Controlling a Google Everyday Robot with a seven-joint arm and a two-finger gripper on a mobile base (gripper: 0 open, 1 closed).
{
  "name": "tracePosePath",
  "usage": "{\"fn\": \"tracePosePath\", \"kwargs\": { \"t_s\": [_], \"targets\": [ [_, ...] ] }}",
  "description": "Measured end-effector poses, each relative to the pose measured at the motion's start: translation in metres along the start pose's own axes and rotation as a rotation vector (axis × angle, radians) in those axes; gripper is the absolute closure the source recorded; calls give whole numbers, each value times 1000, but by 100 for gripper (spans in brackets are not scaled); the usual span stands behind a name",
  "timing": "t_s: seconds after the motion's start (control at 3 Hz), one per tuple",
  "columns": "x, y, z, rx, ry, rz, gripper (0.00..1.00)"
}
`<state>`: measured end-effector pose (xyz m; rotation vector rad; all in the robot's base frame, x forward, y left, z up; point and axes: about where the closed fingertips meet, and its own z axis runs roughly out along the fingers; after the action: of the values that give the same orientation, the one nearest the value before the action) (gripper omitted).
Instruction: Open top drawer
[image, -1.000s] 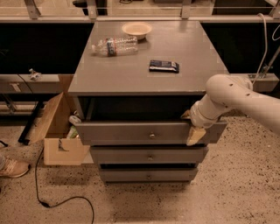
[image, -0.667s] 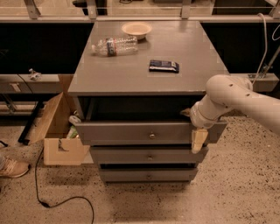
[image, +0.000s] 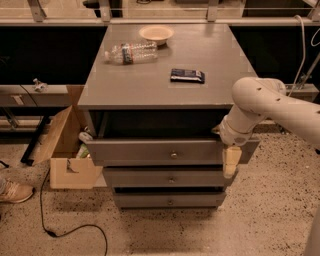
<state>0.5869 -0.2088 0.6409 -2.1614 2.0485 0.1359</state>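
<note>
The top drawer (image: 150, 149) is the widest grey drawer of the cabinet. It stands pulled out a little, with a dark gap above its front and a small round knob (image: 173, 155) at centre. Two narrower grey drawers (image: 170, 177) sit below it, pushed further in. My gripper (image: 230, 162) hangs pointing down at the right end of the top drawer's front, reaching past its lower edge. My white arm (image: 270, 107) comes in from the right.
On the cabinet top (image: 150, 80) lie a plastic bottle (image: 131, 52), a shallow bowl (image: 156, 33) and a dark packet (image: 187, 75). An open cardboard box (image: 65, 150) stands left of the cabinet. A cable (image: 60, 227) and a shoe (image: 12, 191) lie on the floor.
My gripper now points more straight down at the drawer's right end. The drawer has not visibly moved.
</note>
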Motion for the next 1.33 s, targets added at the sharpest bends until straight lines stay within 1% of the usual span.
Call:
{"fn": "tracePosePath", "kwargs": {
  "t_s": [0.33,0.67,1.0,1.33],
  "targets": [
    [7,18,0,-75,30,65,19],
    [11,38,-2,-109,41,124,50],
    [10,37,-11,-109,41,124,73],
    [9,37,-12,-109,41,124,96]
  ]
}}
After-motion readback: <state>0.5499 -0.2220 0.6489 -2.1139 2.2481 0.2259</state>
